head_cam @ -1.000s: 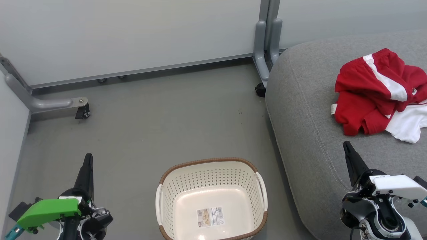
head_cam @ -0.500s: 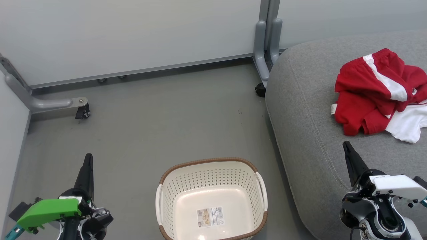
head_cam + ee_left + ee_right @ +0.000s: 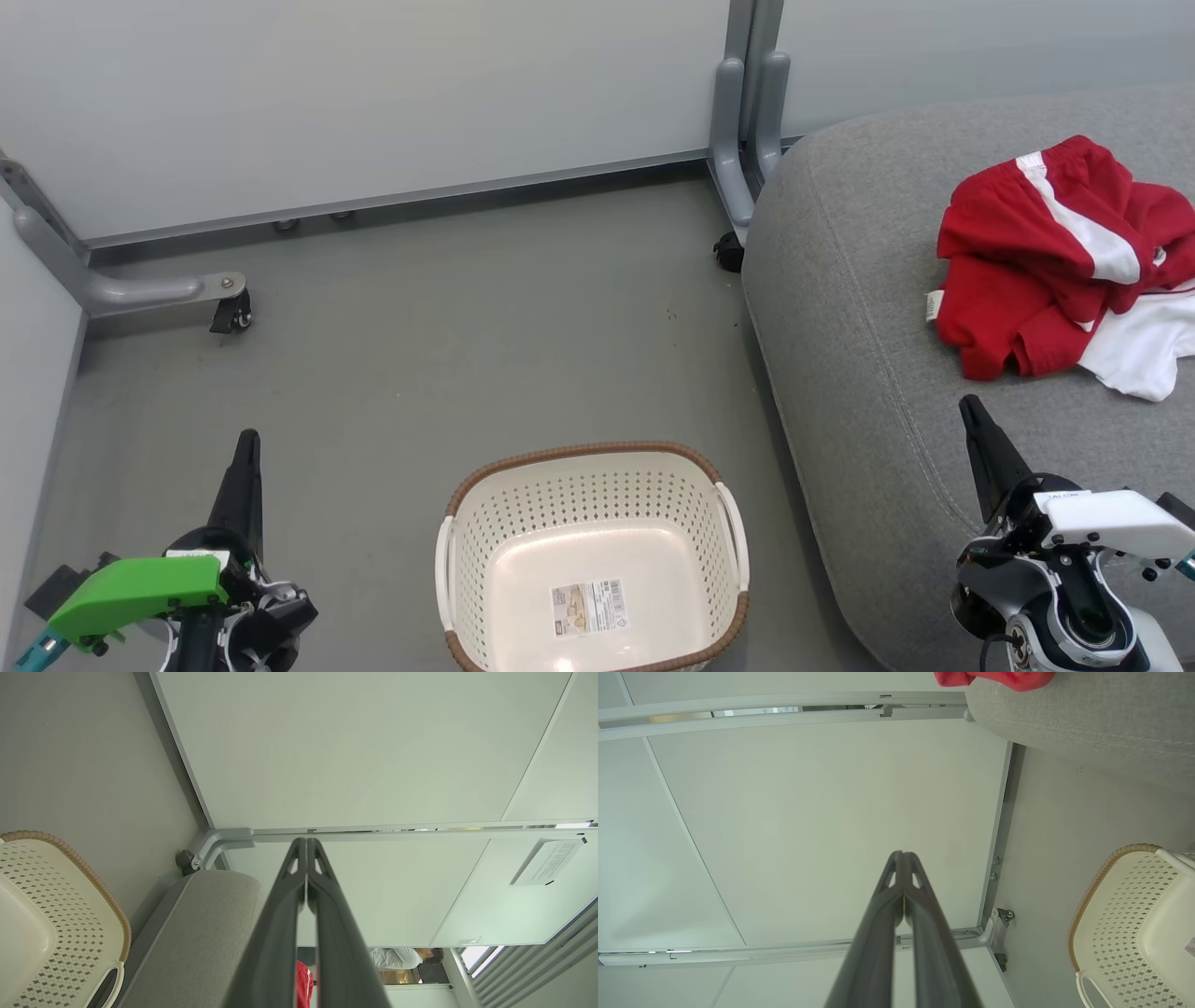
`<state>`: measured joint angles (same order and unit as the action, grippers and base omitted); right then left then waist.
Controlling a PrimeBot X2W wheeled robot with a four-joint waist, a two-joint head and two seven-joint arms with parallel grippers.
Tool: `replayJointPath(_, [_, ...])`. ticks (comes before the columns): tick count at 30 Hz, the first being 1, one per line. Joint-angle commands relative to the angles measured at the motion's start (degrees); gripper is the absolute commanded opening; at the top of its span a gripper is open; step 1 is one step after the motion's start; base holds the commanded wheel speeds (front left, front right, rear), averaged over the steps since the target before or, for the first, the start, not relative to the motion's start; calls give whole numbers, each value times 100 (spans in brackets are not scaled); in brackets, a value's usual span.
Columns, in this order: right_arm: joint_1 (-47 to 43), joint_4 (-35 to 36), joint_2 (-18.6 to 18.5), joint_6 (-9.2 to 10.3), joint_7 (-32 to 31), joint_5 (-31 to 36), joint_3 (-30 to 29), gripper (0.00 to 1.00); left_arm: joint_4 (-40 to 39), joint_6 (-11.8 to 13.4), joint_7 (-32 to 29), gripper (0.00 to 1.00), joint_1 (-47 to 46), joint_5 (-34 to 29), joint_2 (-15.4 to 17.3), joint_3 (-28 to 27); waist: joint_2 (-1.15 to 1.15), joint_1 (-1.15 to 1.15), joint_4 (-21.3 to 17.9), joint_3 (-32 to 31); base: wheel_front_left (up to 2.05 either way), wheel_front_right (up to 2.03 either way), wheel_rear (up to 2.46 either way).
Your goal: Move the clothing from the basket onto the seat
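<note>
The left gripper [image 3: 246, 453] sat low at the left over the grey floor [image 3: 420, 327], its two dark fingers pressed together and pointing up the head view, a green cover [image 3: 131, 588] on its wrist. The right gripper [image 3: 974, 418] mirrored it at the lower right, fingers likewise closed on nothing, tips over the front of the seat [image 3: 868, 327], with a white cover [image 3: 1111, 523] on its wrist. The clothing [image 3: 1036, 271] lay crumpled on the seat, well apart from both grippers. The basket [image 3: 588, 450] stood on the floor between the arms with only a label sticker [image 3: 588, 609] on its bottom; it seemed to carry a barcode, but the print was too small to read
</note>
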<state>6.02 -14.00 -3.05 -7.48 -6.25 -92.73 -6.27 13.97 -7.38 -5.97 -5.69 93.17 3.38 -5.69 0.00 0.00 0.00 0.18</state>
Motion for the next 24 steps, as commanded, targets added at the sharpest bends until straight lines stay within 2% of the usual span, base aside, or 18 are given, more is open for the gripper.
replayJointPath(1, [32, -10, -7, -2, -26, 16, -10, 0, 12, -20, -15, 0, -93, -32, 10, -31, 0, 0, 0, 0, 0, 0, 0])
replayJointPath(24, [34, -10, 2, -2, -25, 26, -19, 0, 13, -20, -39, 0, -96, -49, -4, -53, 0, 0, 0, 0, 0, 0, 0])
